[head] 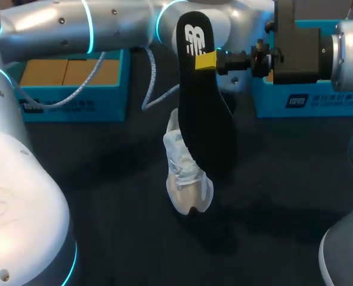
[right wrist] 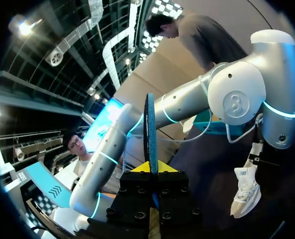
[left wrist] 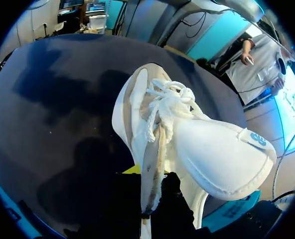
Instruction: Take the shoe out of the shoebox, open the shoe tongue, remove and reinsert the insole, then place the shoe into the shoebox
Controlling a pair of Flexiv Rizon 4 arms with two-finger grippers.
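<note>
A black insole (head: 203, 113) hangs upright over the middle of the table, with my right gripper (head: 207, 61) shut on its upper end. In the right wrist view the insole (right wrist: 150, 129) stands edge-on between the yellow tips of that gripper (right wrist: 151, 167). The white shoe (head: 187, 176) hangs toe-down just below and behind the insole. My left gripper (left wrist: 150, 178) is shut on the shoe's heel collar (left wrist: 152, 149), and the tongue (left wrist: 222, 154) is folded out wide. In the head view the insole hides the left gripper. The right wrist view shows the shoe (right wrist: 246, 191) dangling from the left gripper (right wrist: 259, 155).
A blue shoebox part (head: 75, 101) with a brown cardboard inside sits at the back left. Another blue box part (head: 310, 101) lies at the back right, under my right arm. A white cable (head: 152, 77) loops down from the left arm.
</note>
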